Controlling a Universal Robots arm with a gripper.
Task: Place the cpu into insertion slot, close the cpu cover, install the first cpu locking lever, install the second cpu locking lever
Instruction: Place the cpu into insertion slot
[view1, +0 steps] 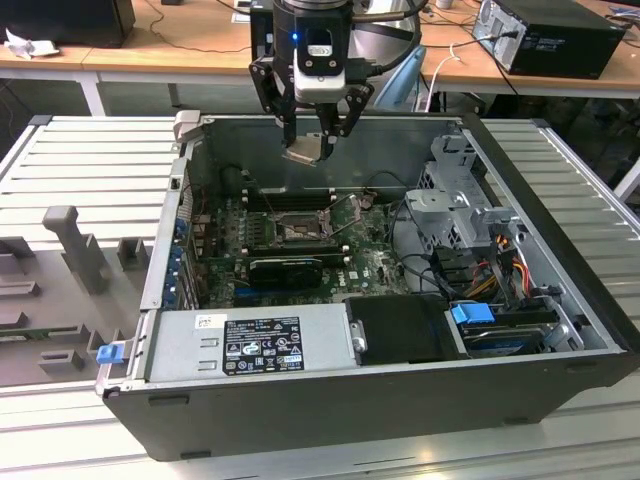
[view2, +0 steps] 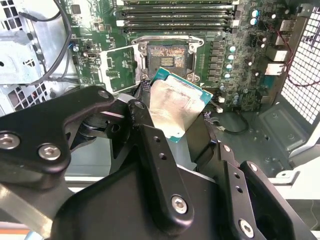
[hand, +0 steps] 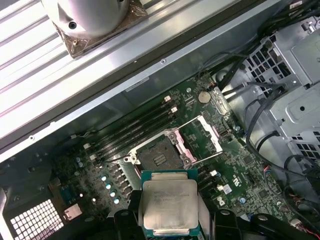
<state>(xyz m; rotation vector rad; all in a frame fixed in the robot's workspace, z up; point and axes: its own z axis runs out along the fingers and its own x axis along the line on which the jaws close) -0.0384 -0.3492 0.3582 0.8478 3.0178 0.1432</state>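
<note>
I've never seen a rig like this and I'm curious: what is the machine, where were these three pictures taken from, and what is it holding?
The black two-fingered gripper at the end of a robot arm hangs over an open dark grey computer case lying on a ribbed metal table. The exterior view comes from a camera off the arm; both wrist views come from cameras riding on the arm, looking down past the gripper. The gripper is shut on the cpu, a small flat square chip with a pale metal face, held above the green circuit board. On the board the insertion slot, a square black-framed socket, is empty, and the thin silvery cpu cover stands swung open beside it.
</note>
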